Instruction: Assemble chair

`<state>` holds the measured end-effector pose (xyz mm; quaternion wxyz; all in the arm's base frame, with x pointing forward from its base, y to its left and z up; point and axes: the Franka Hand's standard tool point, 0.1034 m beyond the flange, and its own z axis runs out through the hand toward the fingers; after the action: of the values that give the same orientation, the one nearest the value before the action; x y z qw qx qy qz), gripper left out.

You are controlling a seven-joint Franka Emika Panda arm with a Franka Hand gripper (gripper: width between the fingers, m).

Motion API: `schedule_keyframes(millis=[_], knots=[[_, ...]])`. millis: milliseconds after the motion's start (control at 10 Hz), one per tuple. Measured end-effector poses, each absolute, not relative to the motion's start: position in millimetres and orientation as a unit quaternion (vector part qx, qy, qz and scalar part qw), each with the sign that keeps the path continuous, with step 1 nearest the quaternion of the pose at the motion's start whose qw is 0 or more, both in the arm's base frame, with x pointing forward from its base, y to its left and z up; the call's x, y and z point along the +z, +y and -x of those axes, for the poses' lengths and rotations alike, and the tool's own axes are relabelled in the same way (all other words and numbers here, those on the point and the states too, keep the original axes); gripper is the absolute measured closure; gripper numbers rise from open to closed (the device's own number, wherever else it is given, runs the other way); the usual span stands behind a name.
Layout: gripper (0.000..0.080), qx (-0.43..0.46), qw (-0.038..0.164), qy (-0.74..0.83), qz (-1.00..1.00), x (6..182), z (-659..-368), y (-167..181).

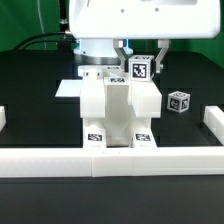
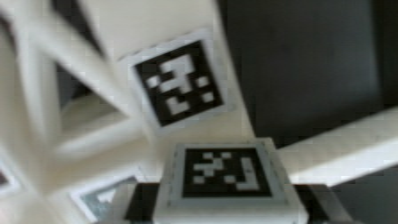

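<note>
The partly built chair [image 1: 118, 108] stands mid-table: chunky white blocks joined upright, with tags on its two front feet. My gripper [image 1: 140, 60] is shut on a small white tagged cube [image 1: 139, 69] and holds it just above the chair's back right top. In the wrist view the cube [image 2: 222, 172] sits between my dark fingers [image 2: 157, 198], and below it lies a tagged white chair panel [image 2: 178, 85] with slanted bars. A second small tagged cube [image 1: 179, 101] lies loose on the black table, to the exterior view's right of the chair.
A long low white rail [image 1: 110, 160] runs along the front, with raised ends at the exterior view's left [image 1: 3, 118] and right [image 1: 213, 122]. The flat marker board [image 1: 70, 87] lies behind the chair. The white robot body [image 1: 140, 20] hangs above.
</note>
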<state>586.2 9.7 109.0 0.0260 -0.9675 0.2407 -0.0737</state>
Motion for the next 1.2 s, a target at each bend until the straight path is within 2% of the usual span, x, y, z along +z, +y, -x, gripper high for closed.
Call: schedule_keyframes(millis=[400,500,600,900,1000,1100,1200], knots=[[0.0532,-0.060,0.048,0.464,0.883,109.0,-585.7,8.4],[0.0531,-0.055,0.059,0.524,0.848,109.1,-585.9,8.5],[0.0531,-0.048,0.061,0.587,0.806,108.8,-585.6,8.9],[0.0531,-0.038,0.063,0.647,0.759,108.8,-585.3,9.1],[0.0380,-0.037,0.062,0.646,0.760,108.1,-585.1,9.4],[0.0380,-0.038,0.062,0.636,0.768,108.1,-585.1,9.3],[0.0233,-0.041,0.060,0.603,0.794,108.2,-585.1,9.0]])
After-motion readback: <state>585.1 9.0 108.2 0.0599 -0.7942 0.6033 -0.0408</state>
